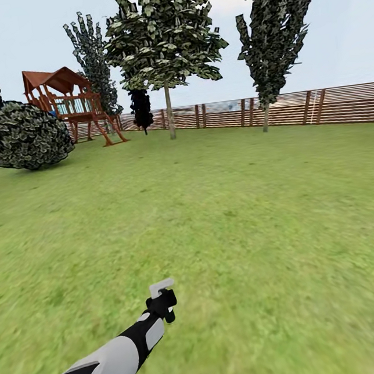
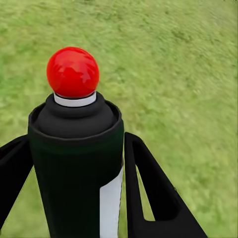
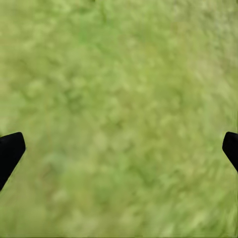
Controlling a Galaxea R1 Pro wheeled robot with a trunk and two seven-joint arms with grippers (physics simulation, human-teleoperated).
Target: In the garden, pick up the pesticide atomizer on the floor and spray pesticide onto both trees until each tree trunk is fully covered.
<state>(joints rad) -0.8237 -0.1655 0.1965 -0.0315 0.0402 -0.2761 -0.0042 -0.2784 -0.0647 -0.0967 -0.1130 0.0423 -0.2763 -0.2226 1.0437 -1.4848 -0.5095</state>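
Left gripper (image 2: 74, 173): you have it clamped on the pesticide atomizer (image 2: 74, 163), one black finger (image 2: 153, 193) pressed to each side of the dark bottle.
Pesticide atomizer: it sits upright between your fingers, with a red ball cap (image 2: 73, 72) on top and a pale stripe down its side; in the head view it is low and left of centre, at the end of your outstretched left arm (image 1: 109, 366).
Right gripper (image 3: 119, 148): your two finger tips sit at opposite edges of the wrist view, spread wide apart over bare grass.
Lawn (image 1: 243, 215): open green ground lies between you and the trees.
Trees: one leafy tree (image 1: 159, 32) with a bare trunk (image 1: 170, 113) stands ahead near the fence (image 1: 340, 104); a second (image 1: 276, 30) is to its right.
Far left: a round bush (image 1: 24, 135) and a wooden playset (image 1: 71, 102).
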